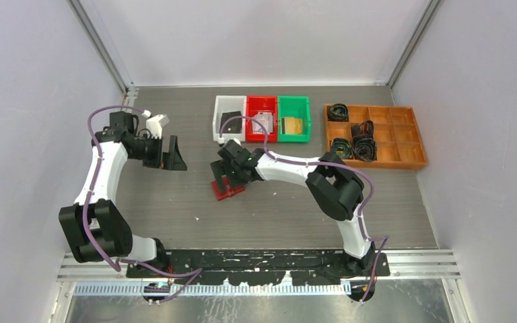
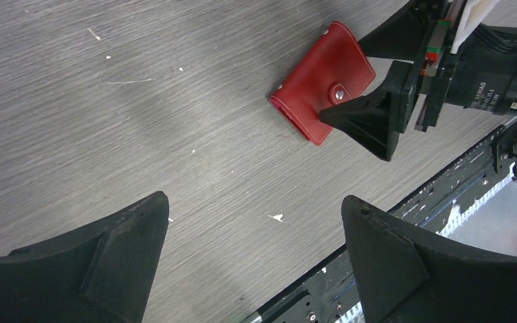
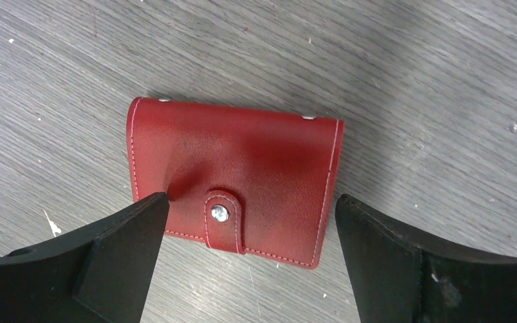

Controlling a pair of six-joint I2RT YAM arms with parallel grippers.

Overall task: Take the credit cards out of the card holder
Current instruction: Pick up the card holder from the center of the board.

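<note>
So the small red leather-look card holder (image 3: 232,178) is lying flat and shut on the grey wood-grain counter (image 3: 410,67), roughly mid-counter, a bit in front of the row of bins. No credit cards are visible; if they're in there, they're hidden behind the closed cover. The little snap tab (image 3: 223,219) is buttoned down.

The right jaws are spread wide and empty, sitting right over the holder. In the right wrist view the holder lies between the two fingers (image 3: 118,249), with its long side running across from one finger to the other. It fills most of the gap, and the left-hand tip overlaps its lower corner. The tab wraps over the edge nearest that camera, so I'd guess the fold is on the far edge.

The left jaws are also wide and empty. The left arm (image 1: 104,171) is well off to the side, with the holder up ahead of it and nowhere near its fingers.

The right side is clearly nearer. I reckon closing straight down means squeezing along the holder's length, which is a tight fit.
</note>
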